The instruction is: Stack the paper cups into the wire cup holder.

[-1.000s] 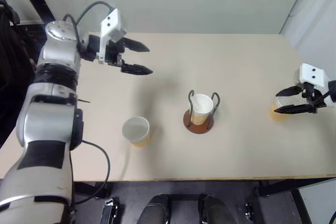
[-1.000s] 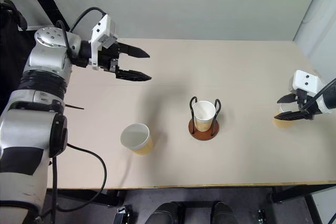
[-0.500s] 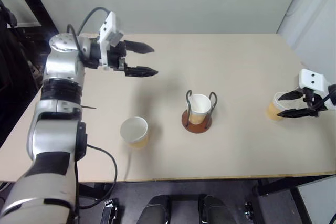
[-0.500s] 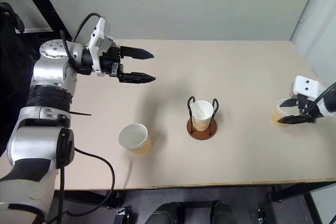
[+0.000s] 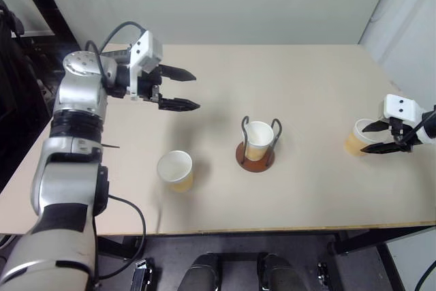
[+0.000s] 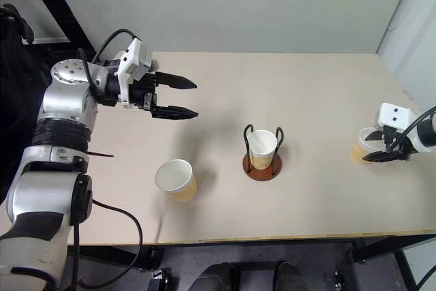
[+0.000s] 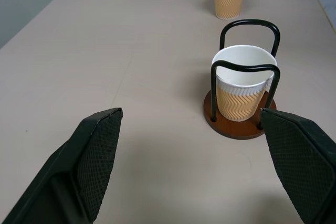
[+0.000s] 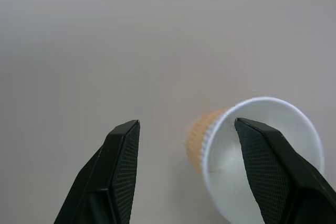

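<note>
The wire cup holder (image 5: 255,157) stands mid-table with one paper cup (image 5: 259,138) upright inside its loops. A second paper cup (image 5: 175,170) stands alone to the front left. A third paper cup (image 5: 355,138) stands near the right edge. My right gripper (image 5: 366,138) is part open above that cup: in the right wrist view the cup (image 8: 210,137) lies partly between the fingers, off to one side, with neither pad pressing it. My left gripper (image 5: 185,89) hovers open and empty above the back left of the table, pointing toward the holder (image 7: 239,124).
The tan table (image 5: 300,80) ends close beyond the right-hand cup, where a pale wall panel (image 5: 409,39) rises. Bare tabletop lies between the holder and each loose cup.
My left gripper has sunk a little toward the table. My right gripper has edged slightly rightward by the cup. The head view shifted slightly. Both openings are unchanged.
</note>
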Robot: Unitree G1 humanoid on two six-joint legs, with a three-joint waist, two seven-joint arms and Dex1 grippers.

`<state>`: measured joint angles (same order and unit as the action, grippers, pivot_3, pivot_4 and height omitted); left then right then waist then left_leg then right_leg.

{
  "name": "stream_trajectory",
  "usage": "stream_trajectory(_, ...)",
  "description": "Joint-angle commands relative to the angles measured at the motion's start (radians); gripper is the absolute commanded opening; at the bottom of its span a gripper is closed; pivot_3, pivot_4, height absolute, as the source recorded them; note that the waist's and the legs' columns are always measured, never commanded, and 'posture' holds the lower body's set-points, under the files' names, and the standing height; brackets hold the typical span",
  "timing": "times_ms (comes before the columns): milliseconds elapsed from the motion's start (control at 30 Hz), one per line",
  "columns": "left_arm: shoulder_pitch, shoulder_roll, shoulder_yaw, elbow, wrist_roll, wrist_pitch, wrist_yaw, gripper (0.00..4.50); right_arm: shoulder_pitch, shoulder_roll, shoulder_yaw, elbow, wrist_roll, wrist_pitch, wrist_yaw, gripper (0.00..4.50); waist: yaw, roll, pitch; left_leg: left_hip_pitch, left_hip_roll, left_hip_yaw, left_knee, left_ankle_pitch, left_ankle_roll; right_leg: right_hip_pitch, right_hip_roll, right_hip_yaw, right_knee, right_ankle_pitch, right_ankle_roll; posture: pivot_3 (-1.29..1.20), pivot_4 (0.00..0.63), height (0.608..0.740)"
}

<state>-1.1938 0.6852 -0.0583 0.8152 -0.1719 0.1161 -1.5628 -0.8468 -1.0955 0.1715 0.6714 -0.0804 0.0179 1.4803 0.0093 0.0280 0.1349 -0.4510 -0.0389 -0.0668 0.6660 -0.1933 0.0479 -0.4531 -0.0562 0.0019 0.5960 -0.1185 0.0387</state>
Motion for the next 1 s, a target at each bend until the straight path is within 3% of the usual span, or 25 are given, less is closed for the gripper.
stream_trajectory(33,-0.017,0.011,0.018,-0.022,-0.010,-0.012,-0.008,4.45,-0.040,-0.007,-0.003,0.023,-0.028,-0.035,-0.021,2.95,0.000,0.000,0.000,0.000,0.000,0.000,0.000,0.000,0.000,0.000,0.000,0.000,0.000,0.000,0.000,0.00,0.150,0.740)
stream_trajectory(600,-0.009,-0.011,0.031,-0.068,-0.054,0.008,-0.037,4.45,-0.061,0.007,0.038,0.083,-0.122,-0.162,-0.033,2.95,0.001,0.000,0.000,0.000,0.000,-0.001,-0.001,-0.001,-0.001,0.000,0.000,0.000,-0.002,0.000,-0.001,0.00,0.150,0.740)
stream_trajectory(767,0.038,0.022,-0.029,-0.133,-0.169,0.039,-0.052,4.45,-0.061,0.013,0.036,0.073,-0.120,-0.160,-0.020,2.95,0.000,0.000,0.000,0.000,0.000,0.000,-0.002,-0.001,-0.002,0.000,0.000,0.000,-0.002,0.001,-0.001,0.00,0.150,0.740)
stream_trajectory(1000,0.131,0.141,-0.194,-0.313,-0.372,0.084,-0.052,4.45,-0.064,0.017,0.036,0.065,-0.119,-0.157,-0.011,2.95,0.001,0.000,0.000,0.000,0.000,-0.001,-0.002,-0.002,-0.003,-0.001,0.000,0.000,-0.002,0.000,-0.001,0.00,0.150,0.740)
